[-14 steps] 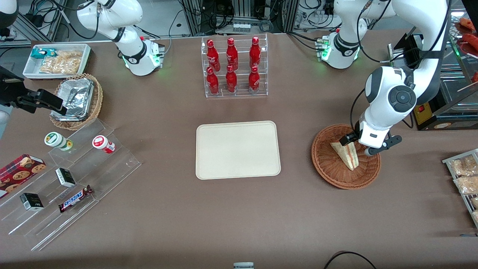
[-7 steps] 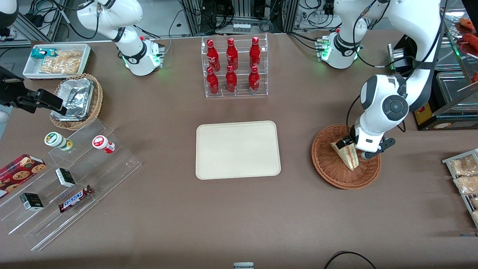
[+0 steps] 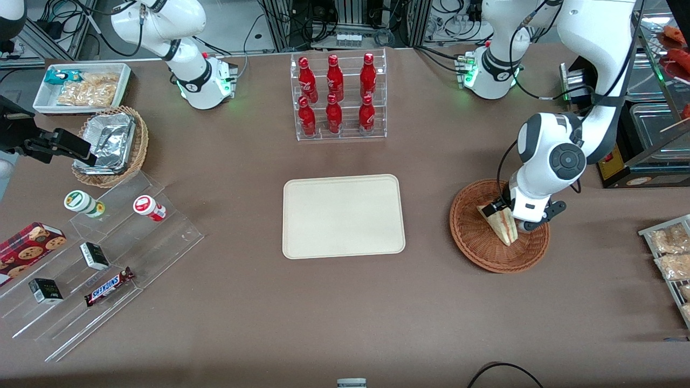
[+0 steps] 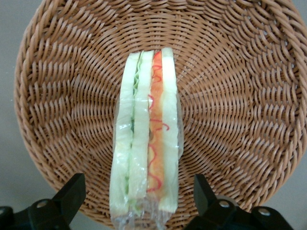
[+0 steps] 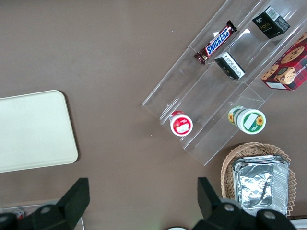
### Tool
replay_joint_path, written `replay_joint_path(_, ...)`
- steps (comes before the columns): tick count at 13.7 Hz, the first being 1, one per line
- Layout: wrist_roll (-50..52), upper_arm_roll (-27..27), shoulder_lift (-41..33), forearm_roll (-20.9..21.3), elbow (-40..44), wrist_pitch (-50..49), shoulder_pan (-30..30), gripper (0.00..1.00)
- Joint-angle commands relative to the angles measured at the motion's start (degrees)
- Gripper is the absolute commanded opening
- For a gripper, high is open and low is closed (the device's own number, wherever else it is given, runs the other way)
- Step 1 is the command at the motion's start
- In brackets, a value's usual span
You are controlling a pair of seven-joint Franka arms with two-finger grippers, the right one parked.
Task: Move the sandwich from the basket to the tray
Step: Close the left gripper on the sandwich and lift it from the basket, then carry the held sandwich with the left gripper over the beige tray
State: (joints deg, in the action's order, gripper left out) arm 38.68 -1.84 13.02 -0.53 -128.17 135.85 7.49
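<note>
The sandwich (image 3: 503, 225), a plastic-wrapped wedge with pale bread and green and orange filling, lies in the reddish-brown wicker basket (image 3: 474, 242) toward the working arm's end of the table. It also shows in the left wrist view (image 4: 146, 139), lying on the basket's weave (image 4: 230, 96). My gripper (image 3: 509, 215) is low over the basket, open, one finger (image 4: 72, 194) on each side of the sandwich's wide end, with gaps between fingers and bread. The cream tray (image 3: 343, 215) lies bare mid-table, beside the basket.
A clear rack of red bottles (image 3: 337, 97) stands farther from the front camera than the tray. Toward the parked arm's end are a clear stepped shelf with snacks (image 3: 97, 258), a tan basket with a foil container (image 3: 110, 143) and a white bin (image 3: 81, 86). Bagged snacks (image 3: 668, 253) lie beside the basket.
My gripper has come down toward the basket and slightly toward the tray, so its fingers now straddle the sandwich's wide end. The sandwich has not moved.
</note>
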Motion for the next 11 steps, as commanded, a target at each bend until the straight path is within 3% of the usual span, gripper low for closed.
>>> replay_joint_path(1, 0.61, -0.18, 2.10, -1.23, 0.73, 3.18, -0.10, 0.88)
replay_joint_path(3, 0.61, -0.18, 2.01, -1.23, 0.64, 3.37, -0.10, 0.46)
replay_joint_path(4, 0.61, -0.18, 1.84, -1.23, 0.64, 3.28, -0.02, 0.28)
replay_joint_path(5, 0.35, -0.18, 1.75, -1.14, 0.64, 3.02, -0.02, 0.16)
replay_joint_path(11, -4.02, -0.18, 0.09, -0.53, 2.75, 0.04, 0.42, 0.12)
